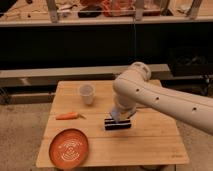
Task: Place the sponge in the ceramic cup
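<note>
Jaws shut, apparently pinching the sponge (115, 114), gripper (119, 117) hanging well above the table in front of the black block (118, 124) mid-table, ceramic cup (86, 93) upright nearby, up-left of it in view.

Wooden table (150, 142): white cup (86, 93) back left, carrot (67, 116) and orange plate (69, 148) at left. Gripper (119, 116) well above table in front of black block (118, 124) at centre, closed on blue-grey sponge (115, 114), well apart from cup

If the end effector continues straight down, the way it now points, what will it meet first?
The end effector points down with the sponge at its tip. It would probably meet the bare table in front of the black ridged block, well beneath; the gap between is unclear.
</note>
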Motion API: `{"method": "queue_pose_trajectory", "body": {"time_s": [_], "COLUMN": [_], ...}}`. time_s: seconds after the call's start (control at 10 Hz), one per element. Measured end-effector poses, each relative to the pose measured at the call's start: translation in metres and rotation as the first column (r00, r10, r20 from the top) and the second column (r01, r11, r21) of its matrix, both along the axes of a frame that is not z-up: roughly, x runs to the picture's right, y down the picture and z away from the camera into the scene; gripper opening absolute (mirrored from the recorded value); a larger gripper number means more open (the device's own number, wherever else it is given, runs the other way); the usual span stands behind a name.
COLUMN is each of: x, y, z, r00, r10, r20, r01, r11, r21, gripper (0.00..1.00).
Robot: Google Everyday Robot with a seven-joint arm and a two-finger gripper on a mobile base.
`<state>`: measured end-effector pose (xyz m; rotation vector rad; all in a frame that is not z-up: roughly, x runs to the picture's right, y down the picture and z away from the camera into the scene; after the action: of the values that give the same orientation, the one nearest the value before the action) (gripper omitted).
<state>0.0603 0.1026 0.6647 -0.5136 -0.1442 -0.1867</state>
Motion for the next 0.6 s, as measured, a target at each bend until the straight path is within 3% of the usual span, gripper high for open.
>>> {"method": "queue_pose_trajectory", "body": {"time_s": [0.6], "x": [-0.019], "y": [-0.030], "z": [0.001], "r00": [0.999], "r10": [-0.015], "r20": [0.036], "r01": [0.015], "r11": [0.9998], "r21": [0.009], "gripper": [0.02]}}
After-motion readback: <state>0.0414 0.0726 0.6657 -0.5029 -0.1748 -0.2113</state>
